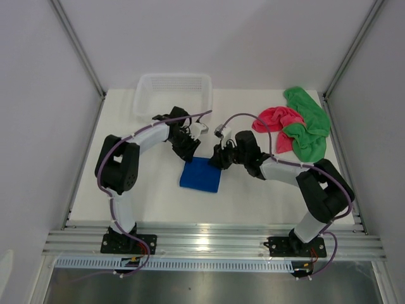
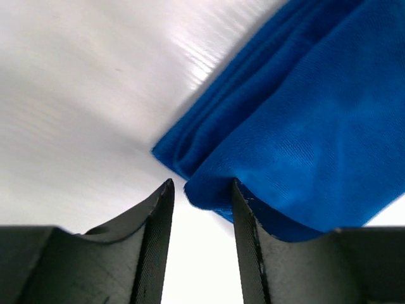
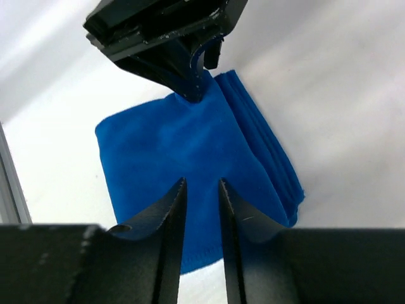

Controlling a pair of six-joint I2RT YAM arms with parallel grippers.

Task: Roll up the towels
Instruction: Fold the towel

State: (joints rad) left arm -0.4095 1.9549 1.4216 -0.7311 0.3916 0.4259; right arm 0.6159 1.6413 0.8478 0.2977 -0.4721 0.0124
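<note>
**Blue towel (image 1: 200, 175) flat at centre; both end effectors unloaded**

Folded in layers, it lies flat on the white surface (image 1: 253, 196). My left end effector (image 2: 201, 189) stands at its far left corner with jaws apart; the corner lies at one fingertip and is not clamped. My right end effector (image 3: 202, 185) hangs over the far right corner, jaws narrowly parted and gripping nothing. The green towel (image 1: 311, 126) and pink-red towel (image 1: 276, 119) lie crumpled together at far right, and the mesh basket (image 1: 172, 88) sits at the far edge.

White table (image 1: 158, 202), plain white walls (image 1: 38, 95), aluminium rail (image 1: 215, 244) along near edge, even bright light
</note>
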